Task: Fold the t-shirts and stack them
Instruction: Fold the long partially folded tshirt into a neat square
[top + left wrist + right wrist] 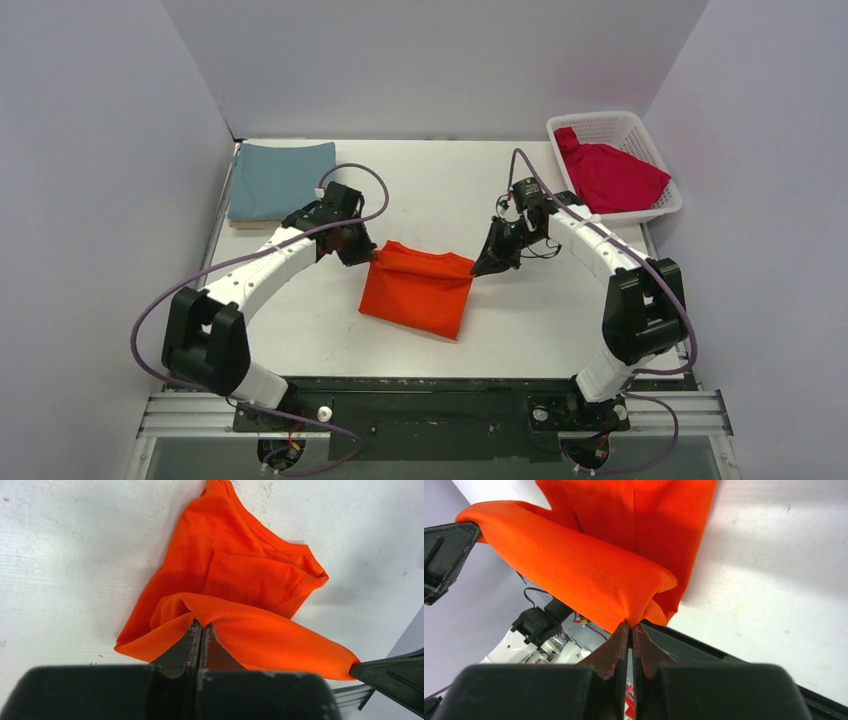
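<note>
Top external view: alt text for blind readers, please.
Left gripper and right gripper pinch the far corners of a bright orange cloth t-shirt at centre. A folded teal-blue shirt lies far left; a crimson shirt fills a white lattice basket far right.

Three t-shirts show plainly: one orange t-shirt at centre frame, one teal-blue t-shirt at upper left, one red t-shirt at upper right. One white basket, also upper right. Two grippers: the left gripper and the right gripper.

Orange shirt centre, edge lifted; teal folded far-left; red bunched far-right
</note>
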